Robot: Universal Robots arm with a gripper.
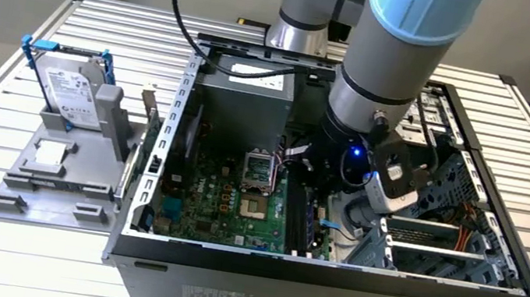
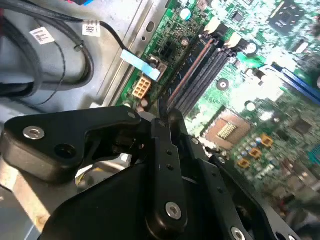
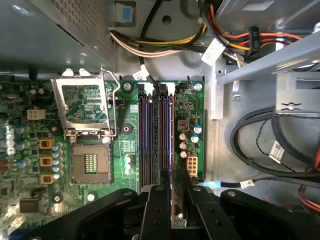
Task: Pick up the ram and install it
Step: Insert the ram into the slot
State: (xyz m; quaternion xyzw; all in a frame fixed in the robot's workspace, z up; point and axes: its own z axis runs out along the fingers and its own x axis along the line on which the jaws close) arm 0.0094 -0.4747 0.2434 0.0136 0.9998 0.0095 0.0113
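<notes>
My gripper [image 3: 172,192] is shut on the ram [image 3: 173,209], a thin dark board seen edge-on between the two black fingers [image 3: 156,210]. In the second wrist view the ram's edge [image 2: 162,109] sticks out just past the gripper [image 2: 165,124]. The ram runs parallel to the long black motherboard slots [image 3: 159,140] and is lined up with the slot nearest the board's edge; I cannot tell whether it touches the slot. In the exterior view the gripper [image 1: 332,206] is low inside the open computer case [image 1: 331,273], over the slots [image 1: 300,229].
A processor socket [image 3: 90,160] lies beside the slots. Cable bundles [image 3: 165,45] and a metal drive cage [image 1: 439,245] crowd the case around the arm. Outside, a silver hard drive in a blue frame [image 1: 74,92] stands on a grey fixture [image 1: 49,187] on the slatted table.
</notes>
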